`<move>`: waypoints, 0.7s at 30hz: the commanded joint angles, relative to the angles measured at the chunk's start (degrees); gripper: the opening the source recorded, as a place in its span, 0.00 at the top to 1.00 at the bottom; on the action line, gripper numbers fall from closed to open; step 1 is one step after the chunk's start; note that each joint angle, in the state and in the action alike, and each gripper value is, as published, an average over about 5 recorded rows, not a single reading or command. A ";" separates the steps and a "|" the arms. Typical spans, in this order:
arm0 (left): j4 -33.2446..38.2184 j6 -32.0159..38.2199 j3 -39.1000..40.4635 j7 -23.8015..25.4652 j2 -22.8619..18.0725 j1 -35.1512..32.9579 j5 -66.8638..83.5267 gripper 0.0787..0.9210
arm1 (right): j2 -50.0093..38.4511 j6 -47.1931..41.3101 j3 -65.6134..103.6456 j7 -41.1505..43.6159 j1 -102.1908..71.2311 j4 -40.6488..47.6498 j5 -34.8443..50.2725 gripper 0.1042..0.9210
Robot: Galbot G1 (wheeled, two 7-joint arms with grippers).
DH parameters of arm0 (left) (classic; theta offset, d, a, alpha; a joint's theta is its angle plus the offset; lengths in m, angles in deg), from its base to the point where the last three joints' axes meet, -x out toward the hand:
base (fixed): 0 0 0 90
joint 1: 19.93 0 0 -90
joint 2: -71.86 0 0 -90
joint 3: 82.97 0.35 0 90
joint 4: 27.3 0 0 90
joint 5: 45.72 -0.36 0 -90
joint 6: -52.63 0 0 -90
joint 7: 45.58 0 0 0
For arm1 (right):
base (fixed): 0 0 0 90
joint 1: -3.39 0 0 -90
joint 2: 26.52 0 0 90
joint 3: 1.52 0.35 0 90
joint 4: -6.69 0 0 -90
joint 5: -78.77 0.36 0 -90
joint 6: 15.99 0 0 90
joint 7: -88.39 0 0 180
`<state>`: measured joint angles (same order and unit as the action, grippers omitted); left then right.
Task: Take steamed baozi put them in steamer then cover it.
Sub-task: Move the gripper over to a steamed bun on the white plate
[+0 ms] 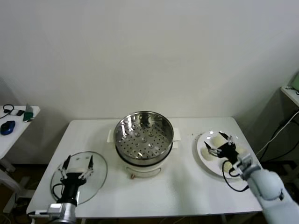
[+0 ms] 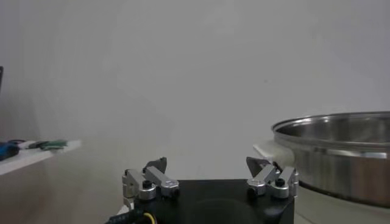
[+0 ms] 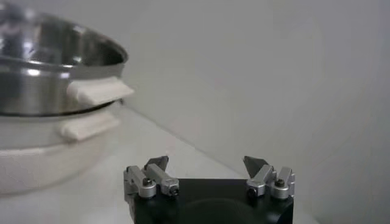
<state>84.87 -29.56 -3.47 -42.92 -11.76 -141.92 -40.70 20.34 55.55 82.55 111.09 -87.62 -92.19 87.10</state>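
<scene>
The steamer (image 1: 144, 135), a shiny perforated steel basket on a white cooker base, stands empty at the table's middle. It also shows in the left wrist view (image 2: 341, 152) and the right wrist view (image 3: 49, 67). The clear glass cover (image 1: 96, 179) lies flat on the table at the front left. My left gripper (image 1: 78, 162) (image 2: 207, 163) is open and empty well above it. Pale baozi (image 1: 217, 139) lie on a white plate (image 1: 211, 169) at the right. My right gripper (image 1: 214, 141) (image 3: 206, 161) is open over them and holds nothing. Its body hides part of the buns.
A side table with a blue mouse (image 1: 7, 127) stands at the far left. A shelf (image 1: 292, 91) and hanging cables are at the far right. The white wall runs close behind the table.
</scene>
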 commanded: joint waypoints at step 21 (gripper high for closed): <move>-0.58 1.66 2.95 -0.50 0.15 -1.13 -1.73 0.12 | -16.16 6.19 -84.26 46.83 79.94 24.94 -18.41 0.12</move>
<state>84.36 -27.65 -0.51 -43.32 -12.15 -143.32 -42.91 4.04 59.62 24.11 147.07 -29.17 -73.33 75.40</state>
